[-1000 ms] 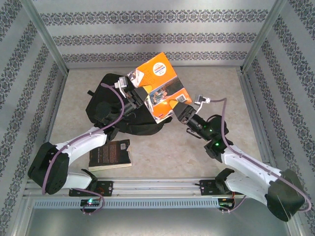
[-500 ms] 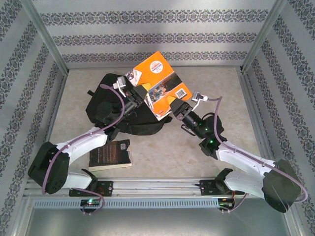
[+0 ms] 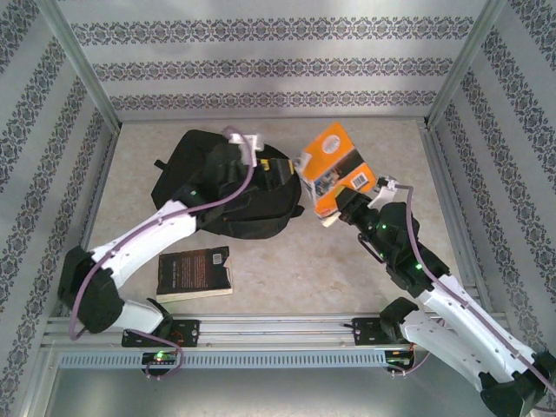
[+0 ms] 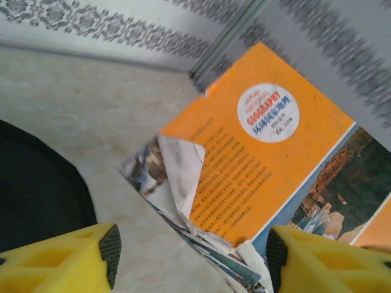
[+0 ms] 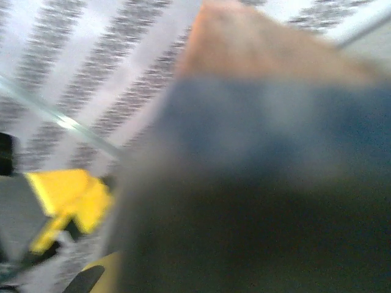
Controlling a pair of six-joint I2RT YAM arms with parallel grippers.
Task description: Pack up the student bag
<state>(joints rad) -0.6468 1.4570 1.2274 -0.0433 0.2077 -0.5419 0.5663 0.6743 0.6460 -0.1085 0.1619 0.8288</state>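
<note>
Black student bag (image 3: 187,178) lies on the far left half of the table (image 3: 287,269) in the top view. The left arm reaches over it, and the left gripper (image 3: 271,169) hangs above its right part. Just right of the bag, the right gripper (image 3: 337,208) pinches the lower corner of an orange book (image 3: 330,161), held tilted off the table. A dark book (image 3: 195,271) lies flat near the left arm's base.

In the left wrist view, the yellow fingers (image 4: 61,259) stand spread wide with nothing between them. The orange book (image 4: 256,152) is beyond them, and the bag's black edge (image 4: 36,195) is at the left.

The right wrist view is blurred. The book's cover (image 5: 263,183) sits close against the lens.
</note>
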